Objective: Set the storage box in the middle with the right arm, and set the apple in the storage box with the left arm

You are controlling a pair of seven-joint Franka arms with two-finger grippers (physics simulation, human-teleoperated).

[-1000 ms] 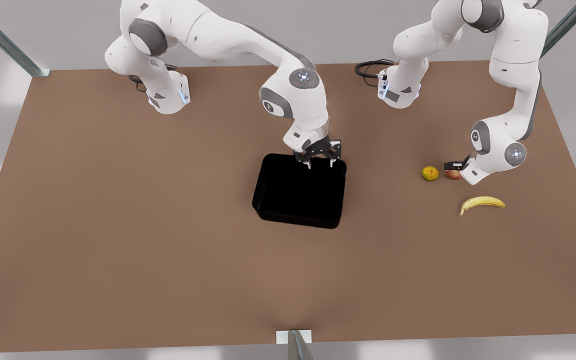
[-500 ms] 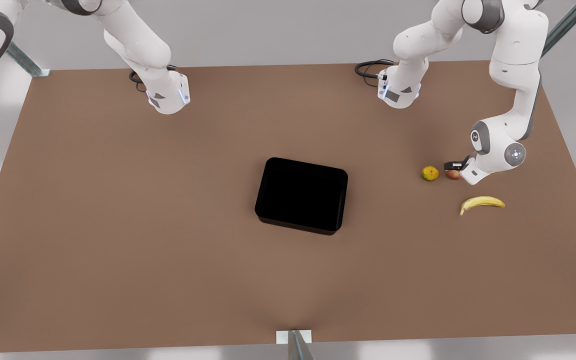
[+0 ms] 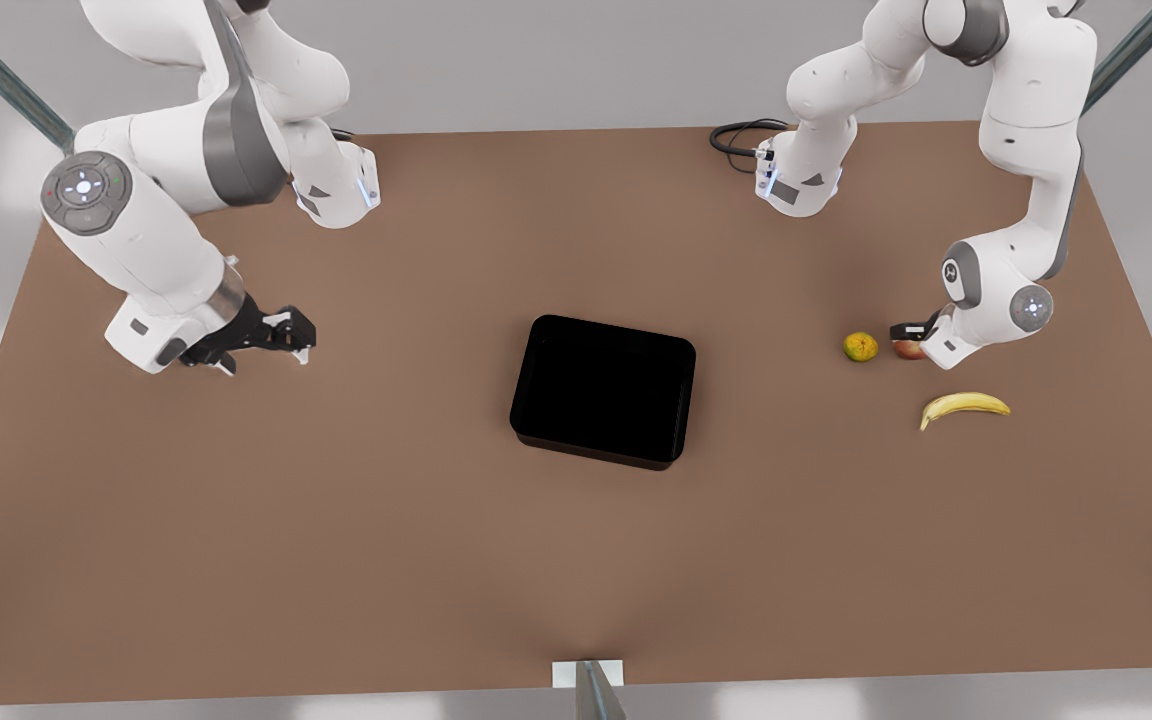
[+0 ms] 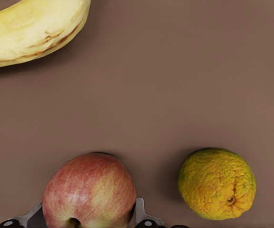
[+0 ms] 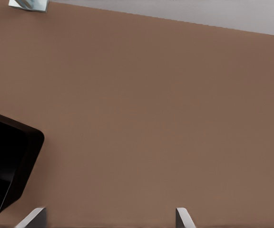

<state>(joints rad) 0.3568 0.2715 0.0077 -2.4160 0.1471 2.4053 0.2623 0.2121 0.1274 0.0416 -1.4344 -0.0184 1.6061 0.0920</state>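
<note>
Storage box (image 3: 604,390) first: in the front view you see it flat on the brown table (image 3: 336,520), about at the middle, with nothing inside. Your right gripper (image 3: 281,335) hangs above the table on the front view's left, well apart from the box, its fingers spread and holding nothing. On the front view's right, your left gripper (image 3: 908,338) is down at the apple (image 3: 906,348). An orange-green fruit (image 3: 860,346) sits just beside the apple, toward the box, and a banana (image 3: 964,405) lies near them, closer to the camera.

In the left wrist view, you find the apple (image 4: 90,192) sitting between the two fingers (image 4: 141,214), one on each side and close against its skin; you cannot tell whether they press it. The fruit (image 4: 217,184) rests near it on the table, and the banana (image 4: 32,29) lies farther off.

In the right wrist view, the fingertips (image 5: 184,217) stand wide apart over bare table, with a rounded corner of the box (image 5: 8,166) off to one side.
</note>
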